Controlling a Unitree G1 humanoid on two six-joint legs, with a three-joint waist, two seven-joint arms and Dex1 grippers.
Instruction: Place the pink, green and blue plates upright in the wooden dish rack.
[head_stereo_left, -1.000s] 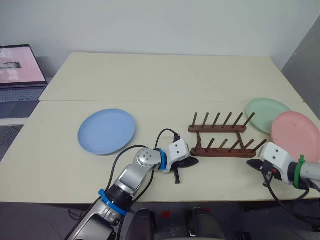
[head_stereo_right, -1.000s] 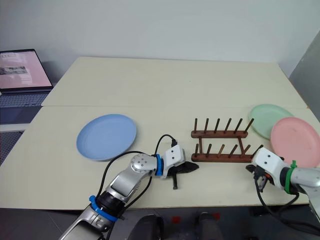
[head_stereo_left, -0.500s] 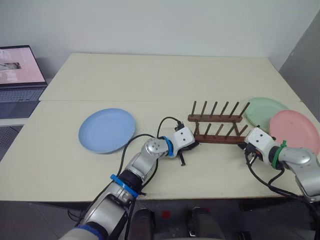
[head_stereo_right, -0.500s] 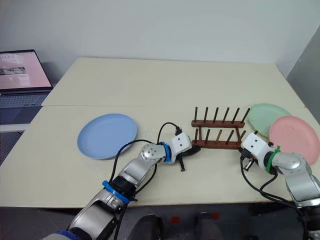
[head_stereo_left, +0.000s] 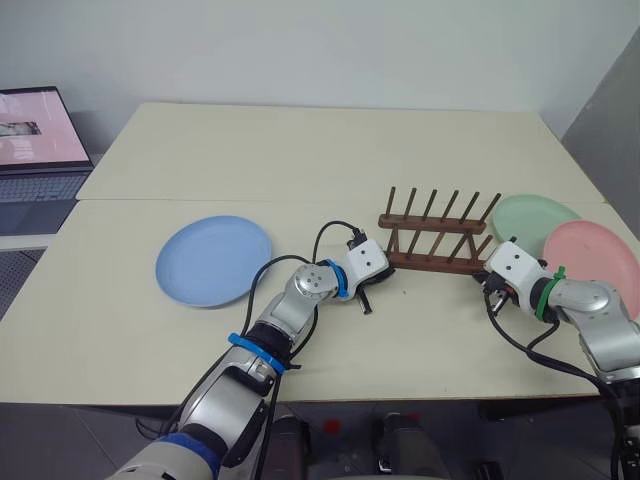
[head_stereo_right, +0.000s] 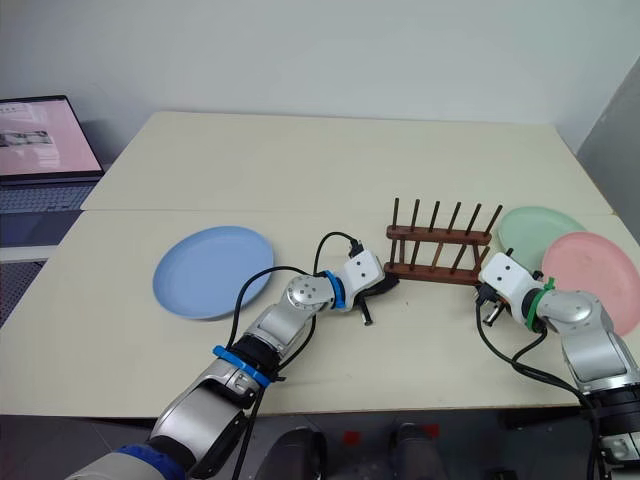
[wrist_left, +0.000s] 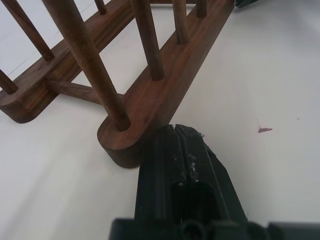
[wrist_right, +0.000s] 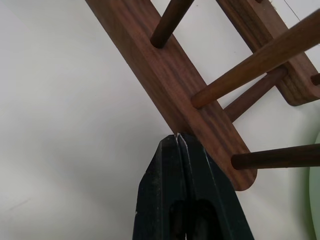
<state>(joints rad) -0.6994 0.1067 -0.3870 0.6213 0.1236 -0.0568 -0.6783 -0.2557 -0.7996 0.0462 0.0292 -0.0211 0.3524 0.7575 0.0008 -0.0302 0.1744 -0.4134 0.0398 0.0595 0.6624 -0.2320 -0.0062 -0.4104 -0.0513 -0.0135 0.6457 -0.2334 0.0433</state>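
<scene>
Together, both robot arms reach over a pale tabletop (head_stereo_left: 330, 150) to a small dark wooden dish rack (head_stereo_left: 432, 238) that stands right of the table's centre. The left gripper (wrist_left: 176, 131) has its two black fingers pressed together, with the tips against the rounded end of the rack's nearer base bar. The right gripper (wrist_right: 178, 138) is likewise pinched closed with nothing held, and its tip meets the same bar close to the opposite end; whether it truly presses on the wood is hard to judge. No plate stands between the rack's upright pegs. The blue plate (head_stereo_left: 214, 260) lies flat, well apart to the left of the rack. The green plate (head_stereo_left: 534, 219) lies flat just right of the rack, and the pink plate (head_stereo_left: 592, 255) sits beside it, nearer the table's right edge, its rim seeming to overlap the green one. A laptop (head_stereo_left: 36, 150) with a pink screen sits beyond the table's left side.
</scene>
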